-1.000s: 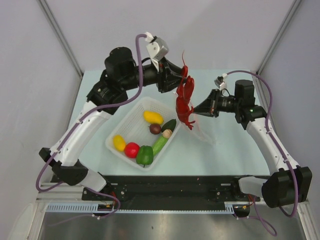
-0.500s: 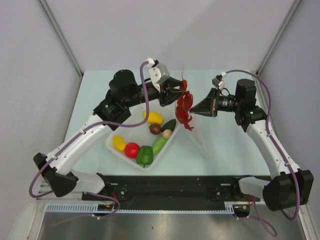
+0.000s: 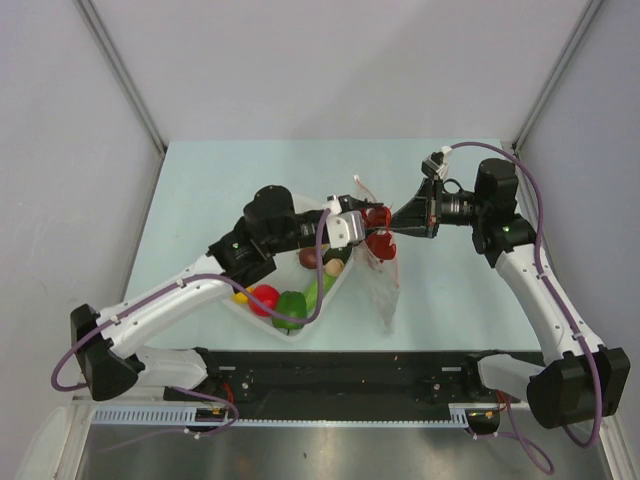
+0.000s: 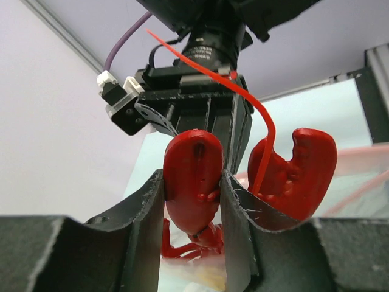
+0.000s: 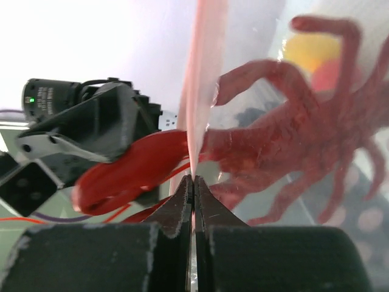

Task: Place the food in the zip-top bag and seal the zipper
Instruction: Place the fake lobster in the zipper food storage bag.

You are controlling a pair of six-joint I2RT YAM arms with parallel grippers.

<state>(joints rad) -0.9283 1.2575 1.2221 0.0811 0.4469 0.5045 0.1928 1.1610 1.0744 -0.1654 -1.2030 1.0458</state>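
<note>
My left gripper (image 4: 193,204) is shut on one claw of the red lobster (image 4: 193,173); the other claw sticks out to the right of it. From above, the lobster (image 3: 378,222) is at the mouth of the zip-top bag (image 3: 388,290), which hangs clear and crinkled. My right gripper (image 5: 193,180) is shut on the pink zipper (image 5: 203,73) at the bag's top edge. Through the film I see the lobster's body and legs (image 5: 292,134). In the top view the two grippers, left (image 3: 362,226) and right (image 3: 396,226), nearly meet.
The white mesh basket (image 3: 262,320) sits under my left arm. In it are a red tomato (image 3: 264,298), a green pepper (image 3: 290,310), a cucumber (image 3: 320,290), a dark plum (image 3: 310,257), a beige mushroom (image 3: 335,268) and a partly hidden yellow piece (image 3: 241,296).
My left arm has swung forward and down, carrying the lobster from above the bag down to its mouth. The right gripper has kept its hold and barely shifted.
</note>
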